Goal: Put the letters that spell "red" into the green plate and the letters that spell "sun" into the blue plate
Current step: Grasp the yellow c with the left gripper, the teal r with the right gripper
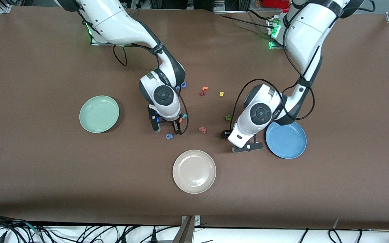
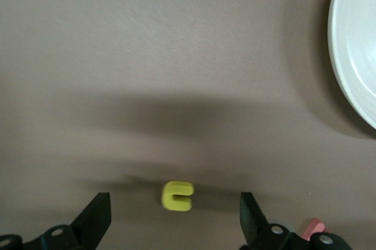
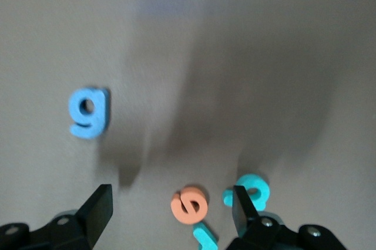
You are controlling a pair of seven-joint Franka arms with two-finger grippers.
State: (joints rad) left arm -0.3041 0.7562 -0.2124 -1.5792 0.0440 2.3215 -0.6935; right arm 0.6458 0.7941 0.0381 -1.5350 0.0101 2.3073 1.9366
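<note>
While the brown table [image 1: 46, 162] lies matte and a little wrinkled, with cables along its camera-side edge and metal frame at the corners, the right gripper [image 3: 170, 215] hangs low with its fingers apart over the orange "e" [image 3: 189, 205], beside the teal "d" [image 3: 252, 190], the teal "r" [image 3: 205, 237] and the blue "g" [image 3: 88, 112]. The left gripper [image 2: 174, 218] stands open around the yellow "n" [image 2: 177, 196], between the cream plate [image 1: 194, 171] and the blue plate [image 1: 286, 139]. The green plate [image 1: 99, 113] sits toward the right arm's end; the yellow "s" [image 1: 221, 94] and green "u" [image 1: 227, 117] lie on the table.
</note>
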